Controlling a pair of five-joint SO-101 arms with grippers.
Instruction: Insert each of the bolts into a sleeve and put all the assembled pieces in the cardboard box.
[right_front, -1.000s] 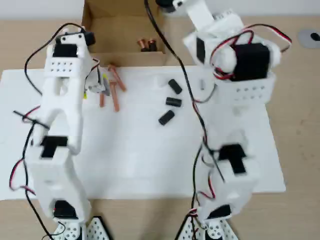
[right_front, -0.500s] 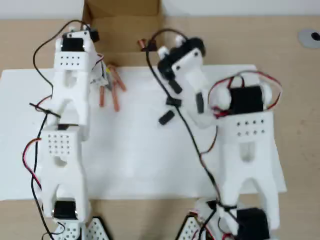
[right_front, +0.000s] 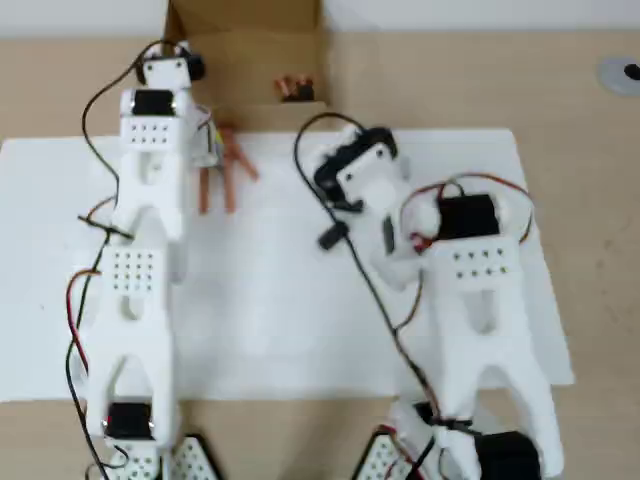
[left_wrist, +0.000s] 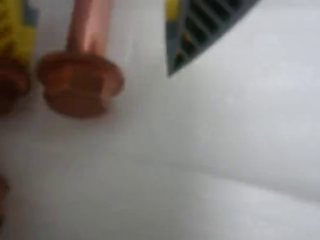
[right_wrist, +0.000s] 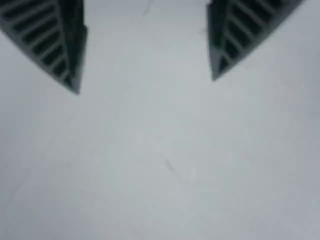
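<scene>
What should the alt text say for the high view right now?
Two white arms lean over a white sheet on a wooden table: the left arm ends at loose copper bolts beside the cardboard box, the right arm over black sleeves mid-sheet. Copper pieces lie inside the box.

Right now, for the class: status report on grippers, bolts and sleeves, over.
Left gripper open, straddling a bolt. Right gripper open over white sheet, near a sleeve. No obstruction seen.
</scene>
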